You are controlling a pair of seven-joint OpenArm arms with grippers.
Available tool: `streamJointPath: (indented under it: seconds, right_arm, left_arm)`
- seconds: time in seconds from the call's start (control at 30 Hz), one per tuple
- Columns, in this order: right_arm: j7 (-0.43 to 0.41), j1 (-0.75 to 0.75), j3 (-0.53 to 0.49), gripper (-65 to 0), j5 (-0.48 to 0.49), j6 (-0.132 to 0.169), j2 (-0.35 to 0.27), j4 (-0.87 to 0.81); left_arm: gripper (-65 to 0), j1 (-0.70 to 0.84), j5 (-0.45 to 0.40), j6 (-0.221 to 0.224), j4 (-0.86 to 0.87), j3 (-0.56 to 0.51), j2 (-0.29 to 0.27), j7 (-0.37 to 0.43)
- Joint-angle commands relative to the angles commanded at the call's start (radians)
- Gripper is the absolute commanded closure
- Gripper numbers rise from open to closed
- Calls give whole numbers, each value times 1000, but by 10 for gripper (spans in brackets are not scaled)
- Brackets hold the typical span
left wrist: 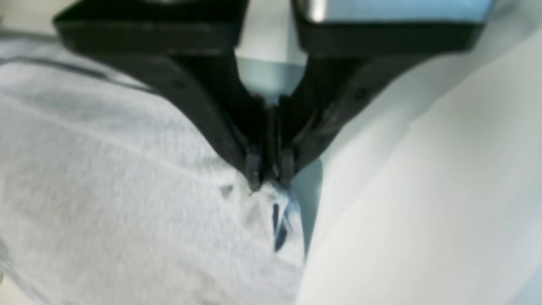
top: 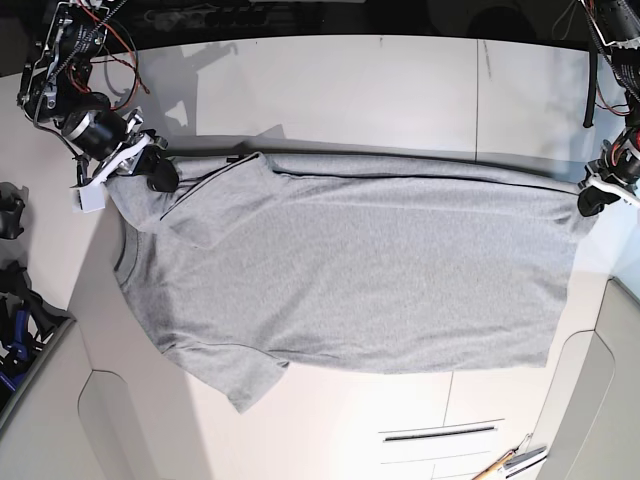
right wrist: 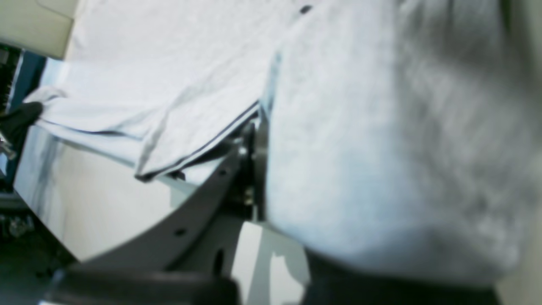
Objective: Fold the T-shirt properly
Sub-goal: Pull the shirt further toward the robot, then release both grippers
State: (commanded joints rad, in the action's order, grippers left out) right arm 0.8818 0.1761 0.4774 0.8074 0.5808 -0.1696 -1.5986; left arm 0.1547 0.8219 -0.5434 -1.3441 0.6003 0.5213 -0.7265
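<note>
The T-shirt (top: 350, 280) lies spread across the white table (top: 400, 90), plain grey side up. One sleeve (top: 245, 378) points toward the near edge of the table in the base view, and the other sleeve (top: 205, 205) is folded over onto the body. The far edge of the shirt is lifted and stretched between the 2 grippers.

The left gripper (left wrist: 269, 178) is at the hem corner. In the left wrist view its black fingers (left wrist: 253, 171) are pressed together with a small pinch of grey cloth between them.

The right gripper (top: 150, 165) is at the shoulder, near the collar. In the right wrist view the cloth (right wrist: 381, 148) covers its tips; 1 black finger (right wrist: 203, 199) shows, so I cannot tell how far it is closed.
</note>
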Motion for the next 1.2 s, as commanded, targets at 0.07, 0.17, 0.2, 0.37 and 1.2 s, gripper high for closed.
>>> streamJointPath:
  seconds: [0.07,0.17,0.2,0.37,1.2]
  right_arm:
    - [6,31,0,0,31,3,-34,0]
    - [13,68,0,0,68,11,-63,0]
    - [21,77,0,0,69,11,-68,0]
    - [36,150,1,0,100,11,-85,-2]
    - [35,303,1,-118,58,11,-85,-58]
  left_arm:
    - [0,55,40,0,-24,20,0,-20]
    - [0,121,102,-4,-32,44,0,-26]
    - [0,139,112,-4,-32,55,0,-34]
    - [0,223,253,-89,-32,121,-1,-126]
    - [-178,419,370,-155,-149,128,-56,-186]
